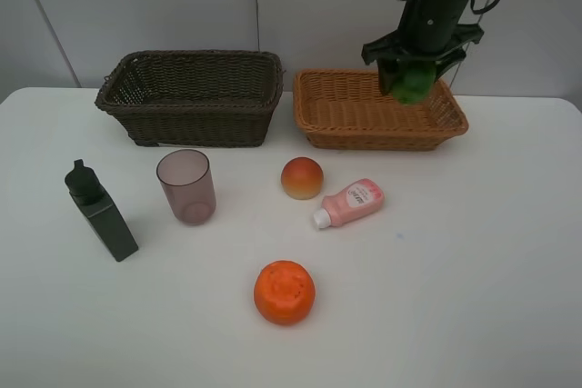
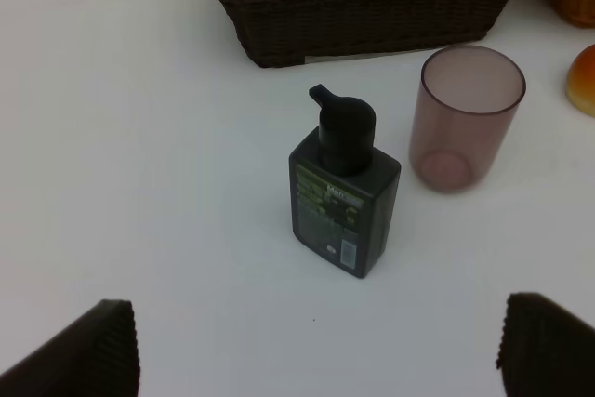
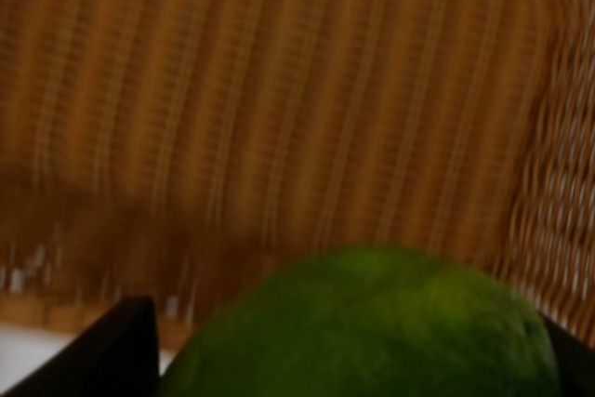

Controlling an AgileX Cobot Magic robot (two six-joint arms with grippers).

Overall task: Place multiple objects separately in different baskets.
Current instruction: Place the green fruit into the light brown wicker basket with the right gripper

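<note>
My right gripper [image 1: 411, 79] is shut on the green lime [image 1: 412, 84] and holds it above the light orange-tan basket [image 1: 338, 112]. The lime [image 3: 372, 327] fills the bottom of the right wrist view over the tan weave [image 3: 279, 90]. The dark brown basket [image 1: 191, 97] stands to its left. On the table lie the dark green square bottle [image 1: 102, 213], the mauve cup [image 1: 186, 186], the peach-coloured fruit [image 1: 302, 178], the pink squeeze bottle [image 1: 350, 203] and the orange [image 1: 285, 293]. My left gripper [image 2: 316, 350] is open, apart from the green bottle [image 2: 342, 197] and the cup [image 2: 465, 118].
The white table [image 1: 455, 270] ends at a pale wall behind the baskets. The brown basket's wall [image 2: 372, 6] shows behind the bottle in the left wrist view. The left arm does not show in the high view.
</note>
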